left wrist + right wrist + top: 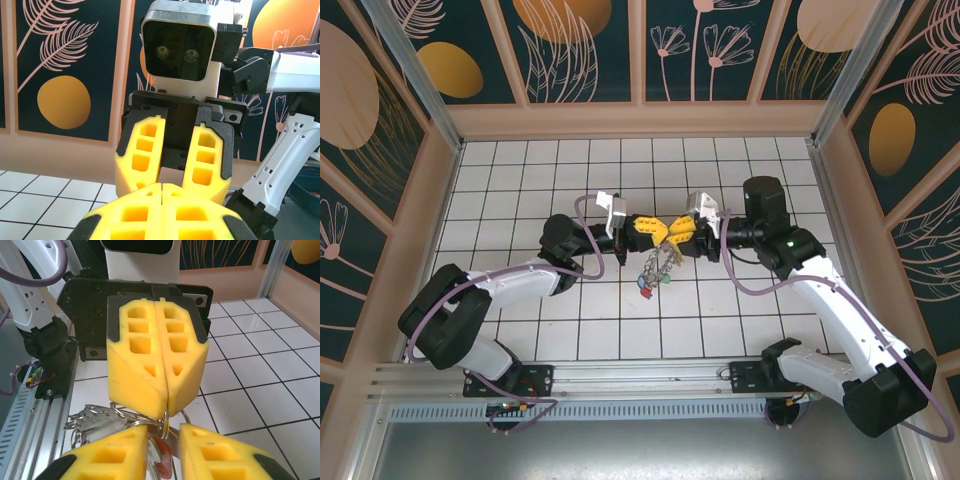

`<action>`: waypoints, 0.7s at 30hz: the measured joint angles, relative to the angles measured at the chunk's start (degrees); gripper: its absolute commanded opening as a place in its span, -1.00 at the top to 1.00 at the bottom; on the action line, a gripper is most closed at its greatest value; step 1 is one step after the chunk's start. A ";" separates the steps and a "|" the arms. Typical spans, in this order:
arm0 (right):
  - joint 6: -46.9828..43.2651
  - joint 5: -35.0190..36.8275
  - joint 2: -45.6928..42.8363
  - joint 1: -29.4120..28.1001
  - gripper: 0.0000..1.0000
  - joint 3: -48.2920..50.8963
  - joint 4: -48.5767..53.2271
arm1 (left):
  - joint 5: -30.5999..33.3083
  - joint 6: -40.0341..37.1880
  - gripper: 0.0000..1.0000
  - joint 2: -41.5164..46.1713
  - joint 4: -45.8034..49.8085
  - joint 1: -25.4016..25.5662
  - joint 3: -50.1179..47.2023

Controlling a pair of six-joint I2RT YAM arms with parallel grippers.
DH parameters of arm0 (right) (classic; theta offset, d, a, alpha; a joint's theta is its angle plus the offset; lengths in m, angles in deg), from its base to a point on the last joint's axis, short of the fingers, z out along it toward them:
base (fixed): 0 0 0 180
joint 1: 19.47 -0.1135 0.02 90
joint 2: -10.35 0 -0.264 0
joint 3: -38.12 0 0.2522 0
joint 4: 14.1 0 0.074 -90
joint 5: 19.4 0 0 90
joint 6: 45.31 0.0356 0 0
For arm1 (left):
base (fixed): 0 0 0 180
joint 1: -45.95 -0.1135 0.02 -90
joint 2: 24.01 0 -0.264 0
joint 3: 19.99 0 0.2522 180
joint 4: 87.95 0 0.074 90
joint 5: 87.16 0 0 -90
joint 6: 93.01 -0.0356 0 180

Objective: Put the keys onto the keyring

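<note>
My two grippers meet tip to tip above the middle of the tiled floor. The left gripper (660, 231) (162, 186) (166, 407) is shut, its yellow fingers pinching the top of the thin silver keyring (165, 421). A bunch of silver keys (653, 272) (92, 420) with smaller rings and a red tag (162, 460) hangs from the ring. The right gripper (674, 235) (164, 432) (172, 172) faces it from the right. Its fingers stand apart on either side of the ring, with a gap on both sides.
The white tiled floor (570, 330) is walled in by patterned panels (580, 50) at the back and sides. A metal rail (640, 378) carries both arm bases along the near edge. A purple cable (590, 215) loops off the left wrist.
</note>
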 measured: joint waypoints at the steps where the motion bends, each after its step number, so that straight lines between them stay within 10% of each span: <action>1: -0.02 0.00 0.11 0.00 0.67 0.00 -0.07 | -0.11 0.00 1.00 -0.09 -0.04 0.00 0.00; 7: -0.17 0.17 0.72 -0.11 1.00 -0.35 0.24 | -0.44 -0.02 1.00 -0.33 -0.31 -0.17 0.00; 11: -1.07 2.25 0.98 -0.28 1.00 -1.22 2.82 | -0.87 -2.95 0.45 0.79 5.51 -0.20 0.79; 21: -10.27 12.83 4.66 -1.90 1.00 -6.62 15.41 | -0.35 -37.70 0.31 13.25 57.81 -3.08 12.63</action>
